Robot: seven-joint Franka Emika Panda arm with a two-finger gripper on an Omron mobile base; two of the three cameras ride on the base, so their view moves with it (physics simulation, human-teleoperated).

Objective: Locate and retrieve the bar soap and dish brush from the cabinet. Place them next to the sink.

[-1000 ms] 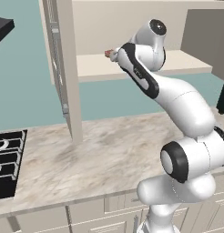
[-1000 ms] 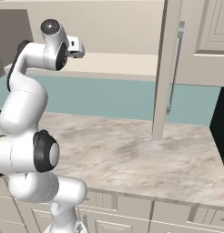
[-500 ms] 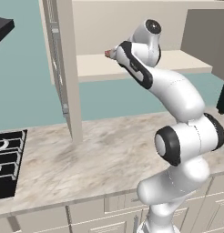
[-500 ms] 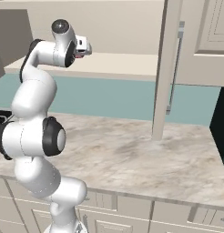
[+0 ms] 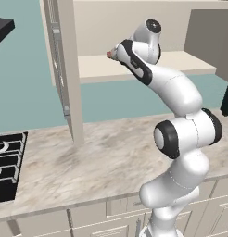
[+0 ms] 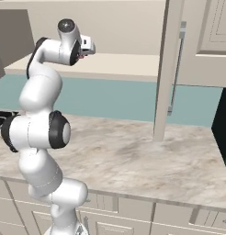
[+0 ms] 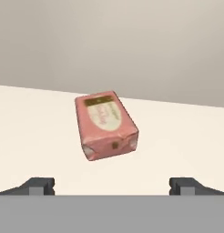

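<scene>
You have the gripper (image 7: pixel 112 184) spread to its widest with nothing between the jaws, the two dark fingertips (image 7: pixel 38 185) standing far apart at the bottom of the hand view. The bar soap (image 7: pixel 106 124) lies flat on the pale shelf (image 7: pixel 32 132) of the cabinet (image 5: pixel 69 69), ahead of the gripper and clear of both fingertips, roughly centred between them but turned at an angle to them. It reads as a pinkish wrapped block with a light label on its top face, and behind the soap rises the cabinet's plain back wall (image 7: pixel 132 45). From the base views you see the arm (image 5: pixel 178 134) reaching up from the marbled counter (image 6: pixel 147 160) to shelf height, its hand at the front edge of the shelf, and a speck of pink shows at the hand (image 5: pixel 117 53) in the left base view. The cabinet's door (image 6: pixel 172 69) stands swung out, edge-on, to the right of the arm, and the black stovetop (image 5: pixel 7 166) sits at the counter's far left, well apart from the cabinet shelf.
</scene>
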